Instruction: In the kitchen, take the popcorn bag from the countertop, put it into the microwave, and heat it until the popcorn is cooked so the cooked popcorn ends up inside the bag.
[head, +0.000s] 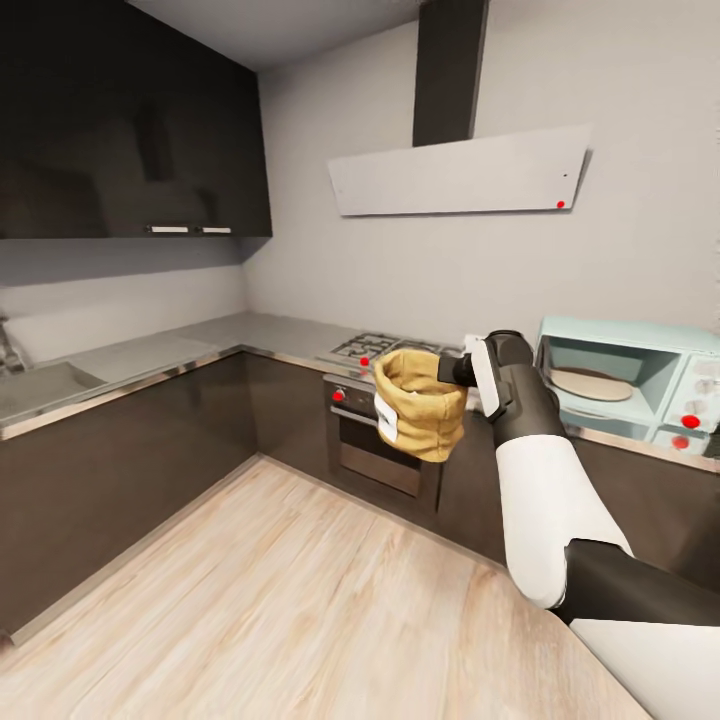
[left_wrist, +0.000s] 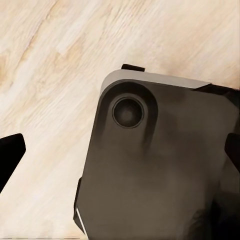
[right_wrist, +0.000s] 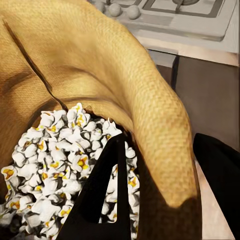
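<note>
The mustard-tan popcorn bag (head: 418, 408) hangs in the air in front of the built-in oven, its white label facing left. My right gripper (head: 461, 371) is shut on its rolled rim from the right side. In the right wrist view one dark finger (right_wrist: 99, 197) sits inside the bag (right_wrist: 95, 60) among white popped popcorn (right_wrist: 55, 165), and the other finger is outside the rim. The mint-blue microwave (head: 640, 392) stands on the grey countertop (head: 160, 352) at the right, its inside and round plate showing. My left gripper (left_wrist: 120, 152) is open over the floor.
A gas hob (head: 385, 349) lies on the worktop above the steel-and-black oven (head: 378, 440). A sink (head: 40, 385) is set into the counter at the left. A slanted hood (head: 460, 172) hangs on the wall. The robot's dark base (left_wrist: 160, 165) sits under the left wrist on the plank floor (head: 280, 590).
</note>
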